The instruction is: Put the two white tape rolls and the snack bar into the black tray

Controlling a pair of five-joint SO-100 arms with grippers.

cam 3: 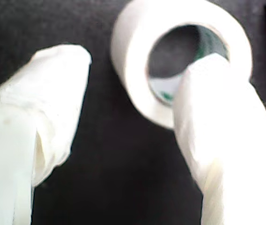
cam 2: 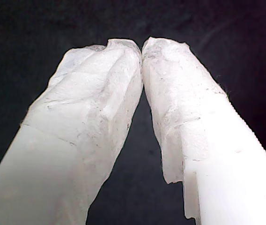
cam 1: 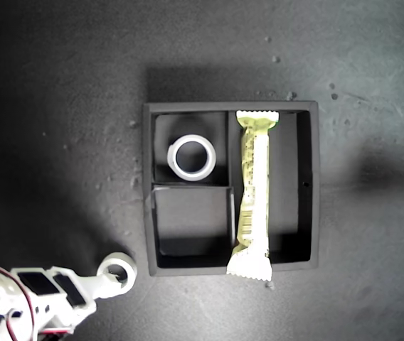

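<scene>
The black tray (cam 1: 314, 185) sits at the middle of the exterior view. One white tape roll (cam 1: 173, 158) lies flat in its upper small compartment. In the long compartment lies the snack bar (cam 1: 254, 192), with its lower crimped end over the tray's near wall. The other white tape roll (cam 1: 132, 267) (cam 3: 133, 70) rests on the dark surface outside the tray, at the exterior view's lower left. My second gripper (cam 1: 113, 281) (cam 3: 137, 58) is open there, one finger through the roll's hole and the other outside it. My first gripper (cam 2: 141, 47) is shut on nothing, over dark surface.
The tray's lower small compartment (cam 1: 191, 217) holds nothing. Dark matte tabletop (cam 1: 60, 106) surrounds the tray, with small pale specks scattered on it. The second arm's white body and red wires (cam 1: 17, 298) fill the exterior view's lower left corner.
</scene>
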